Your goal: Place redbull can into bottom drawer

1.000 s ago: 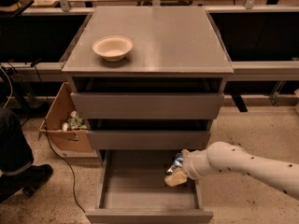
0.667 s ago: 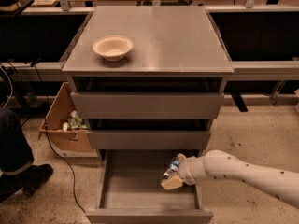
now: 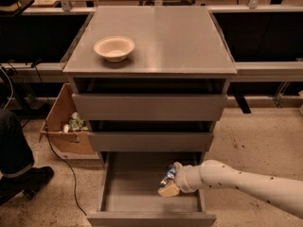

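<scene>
The bottom drawer (image 3: pixel 142 207) of the grey cabinet is pulled open and shows a grey tray interior. My white arm reaches in from the right. My gripper (image 3: pixel 168 183) is inside the drawer's right half and is shut on the redbull can (image 3: pixel 169 176), a small blue and silver can held just above the drawer floor. The beige fingertips (image 3: pixel 168 190) sit below the can. The two upper drawers (image 3: pixel 149 107) are shut.
A beige bowl (image 3: pixel 114 48) stands on the cabinet top at the left. A cardboard box (image 3: pixel 68 126) with trash stands on the floor left of the cabinet. A person's leg and shoe (image 3: pixel 19 174) are at the far left. A cable runs along the floor.
My gripper with the can has moved a little to the left and lower, deeper into the open bottom drawer. Nothing else moved.
</scene>
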`<state>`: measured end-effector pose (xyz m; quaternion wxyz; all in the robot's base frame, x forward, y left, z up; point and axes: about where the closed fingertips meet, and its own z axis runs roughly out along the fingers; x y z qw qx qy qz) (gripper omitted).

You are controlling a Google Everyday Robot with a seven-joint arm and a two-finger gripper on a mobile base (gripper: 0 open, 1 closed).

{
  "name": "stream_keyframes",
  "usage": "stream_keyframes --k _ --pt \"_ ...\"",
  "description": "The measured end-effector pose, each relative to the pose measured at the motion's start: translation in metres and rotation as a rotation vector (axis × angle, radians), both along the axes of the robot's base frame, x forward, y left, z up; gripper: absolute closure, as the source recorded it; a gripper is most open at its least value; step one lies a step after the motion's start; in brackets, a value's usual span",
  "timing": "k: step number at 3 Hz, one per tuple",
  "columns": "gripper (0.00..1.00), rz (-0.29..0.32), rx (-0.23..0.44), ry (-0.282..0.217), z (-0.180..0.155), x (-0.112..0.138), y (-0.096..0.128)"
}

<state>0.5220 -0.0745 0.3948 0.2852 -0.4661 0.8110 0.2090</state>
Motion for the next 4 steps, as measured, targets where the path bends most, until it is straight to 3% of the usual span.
stream_keyframes --k 2,3,4 --pt "1.00 -0.028 0.071 -0.025 -0.047 0.032 0.017" --pt "1.00 -0.055 0.066 -0.050 -0.081 0.056 0.021" --pt "1.00 -0.084 0.076 -0.043 -0.121 0.082 0.028"
